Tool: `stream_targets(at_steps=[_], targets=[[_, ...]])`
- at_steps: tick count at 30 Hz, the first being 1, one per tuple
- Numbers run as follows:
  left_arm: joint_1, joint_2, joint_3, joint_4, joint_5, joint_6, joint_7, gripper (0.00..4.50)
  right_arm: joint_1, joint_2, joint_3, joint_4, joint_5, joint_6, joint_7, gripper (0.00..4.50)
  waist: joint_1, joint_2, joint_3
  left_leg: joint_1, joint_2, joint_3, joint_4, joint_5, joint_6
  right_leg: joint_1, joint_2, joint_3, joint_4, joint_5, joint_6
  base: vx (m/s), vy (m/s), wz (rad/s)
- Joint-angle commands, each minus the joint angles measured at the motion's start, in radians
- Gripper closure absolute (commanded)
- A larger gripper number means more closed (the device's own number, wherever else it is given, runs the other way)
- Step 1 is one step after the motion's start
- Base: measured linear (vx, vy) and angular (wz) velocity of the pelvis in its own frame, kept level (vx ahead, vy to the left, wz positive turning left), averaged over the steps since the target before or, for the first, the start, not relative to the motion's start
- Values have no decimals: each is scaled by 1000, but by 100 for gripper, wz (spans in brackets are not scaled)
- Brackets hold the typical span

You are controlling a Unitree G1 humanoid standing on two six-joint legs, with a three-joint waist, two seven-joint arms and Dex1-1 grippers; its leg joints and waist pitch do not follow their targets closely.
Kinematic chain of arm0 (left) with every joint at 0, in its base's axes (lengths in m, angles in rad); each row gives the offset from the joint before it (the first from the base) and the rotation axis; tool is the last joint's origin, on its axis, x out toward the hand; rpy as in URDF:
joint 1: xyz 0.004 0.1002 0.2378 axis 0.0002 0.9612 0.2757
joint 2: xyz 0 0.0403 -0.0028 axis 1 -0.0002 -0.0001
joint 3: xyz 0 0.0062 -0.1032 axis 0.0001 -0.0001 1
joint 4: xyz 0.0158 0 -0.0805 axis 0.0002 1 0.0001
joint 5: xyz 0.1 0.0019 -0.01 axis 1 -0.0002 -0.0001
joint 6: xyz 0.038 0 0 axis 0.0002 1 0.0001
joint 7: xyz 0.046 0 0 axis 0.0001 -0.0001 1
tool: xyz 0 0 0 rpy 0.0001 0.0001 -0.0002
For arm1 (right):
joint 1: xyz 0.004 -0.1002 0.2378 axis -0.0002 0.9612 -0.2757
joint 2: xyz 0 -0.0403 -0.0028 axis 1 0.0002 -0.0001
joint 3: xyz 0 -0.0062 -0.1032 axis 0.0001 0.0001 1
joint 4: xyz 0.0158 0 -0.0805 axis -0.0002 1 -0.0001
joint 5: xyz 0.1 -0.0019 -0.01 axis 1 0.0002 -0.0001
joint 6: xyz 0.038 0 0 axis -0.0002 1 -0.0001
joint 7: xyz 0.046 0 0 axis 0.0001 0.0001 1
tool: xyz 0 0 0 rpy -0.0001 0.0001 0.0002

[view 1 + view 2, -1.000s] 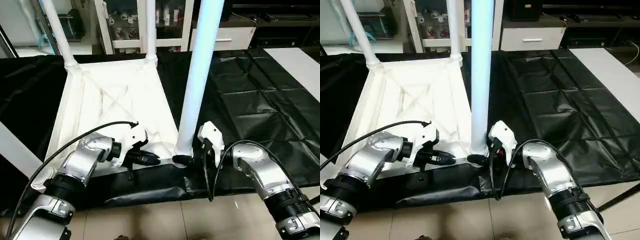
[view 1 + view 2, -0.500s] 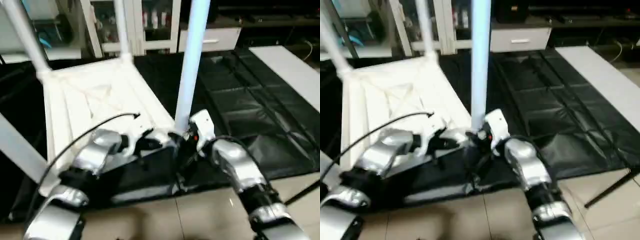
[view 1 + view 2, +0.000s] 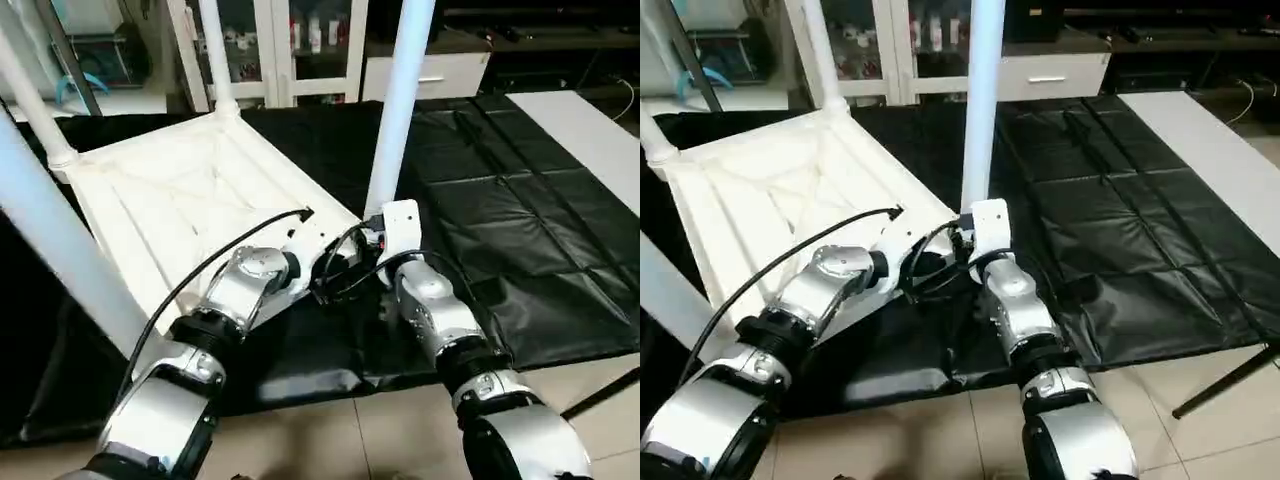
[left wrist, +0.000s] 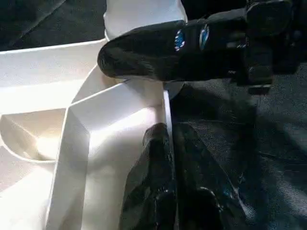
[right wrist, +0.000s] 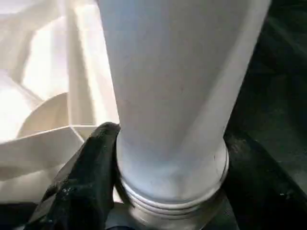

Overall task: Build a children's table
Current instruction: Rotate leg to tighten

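Observation:
The children's table lies upside down on the black-covered work table, its ribbed white top (image 3: 180, 200) facing up and turned at an angle to the cloth's front edge. White tube legs (image 3: 398, 110) stand up from its corner sockets. My right gripper (image 5: 170, 143) is shut around the base of the near right leg (image 5: 172, 86), one black finger (image 5: 88, 172) on each side. My left gripper (image 4: 165, 132) is shut on the thin rim wall (image 4: 165, 108) of the top, right beside that corner. Both grippers meet at this corner (image 3: 345, 262).
Another leg (image 3: 60, 250) rises close at my left, and two more stand at the far corners (image 3: 215, 50). A white panel (image 3: 590, 120) lies at the back right. White cabinets stand behind. The cloth's front edge (image 3: 300, 375) is bunched, with tiled floor below.
The view has shifted. The table top has turned on the cloth, its near right corner swinging away from the front edge. Both grippers kept their holds and went with it.

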Motion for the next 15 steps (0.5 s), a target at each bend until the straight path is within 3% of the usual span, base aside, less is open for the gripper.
stream_targets(at_steps=[1,2,3,4,9,11,12,13,15], targets=[[53,8,-26,14,-4,-29,-52,450,13,18,28,-72,47,-17,110,106,9,-17,-52,2,33,-16,-73,-216,87,46,-37,26,-74,-161,-237,0,0,0],[64,22,-31,-5,-8,-32,-79,450,29,8,32,-104,58,-10,142,106,8,-19,-52,1,33,-17,-74,-219,86,45,-37,26,-75,-173,-233,0,0,0],[92,53,-39,-47,-21,-32,-138,450,67,-18,42,-180,93,30,217,77,9,-12,-52,5,35,-18,-77,-233,79,43,-36,27,-78,-194,-228,0,0,0],[109,74,-45,-71,-28,-35,-174,450,91,-42,56,-227,110,53,271,67,10,-13,-50,5,37,-19,-78,-237,81,45,-34,28,-77,-190,-224,0,0,0],[160,128,-61,-146,-55,-54,-284,450,156,-125,109,-329,114,91,423,35,7,-10,-49,8,40,-19,-83,-272,52,38,-32,29,-77,-221,-222,0,0,0],[216,179,-71,-255,-104,-26,-413,450,214,-236,151,-439,115,146,598,16,12,-11,-48,12,42,-18,-84,-284,42,36,-32,32,-79,-233,-217,0,0,0],[220,183,-72,-263,-107,-21,-422,450,218,-246,154,-448,115,151,610,16,18,-12,-50,11,44,-18,-83,-259,50,40,-32,32,-75,-199,-216,0,0,0],[230,200,-80,-290,-112,8,-449,450,231,-286,164,-482,125,179,654,7,29,-14,-51,16,44,-14,-81,-228,57,37,-31,33,-72,-164,-228,0,0,0],[234,209,-87,-303,-114,20,-465,450,235,-304,168,-493,129,188,676,7,32,-12,-53,15,42,-12,-78,-189,64,37,-29,32,-67,-116,-239,0,0,0]])
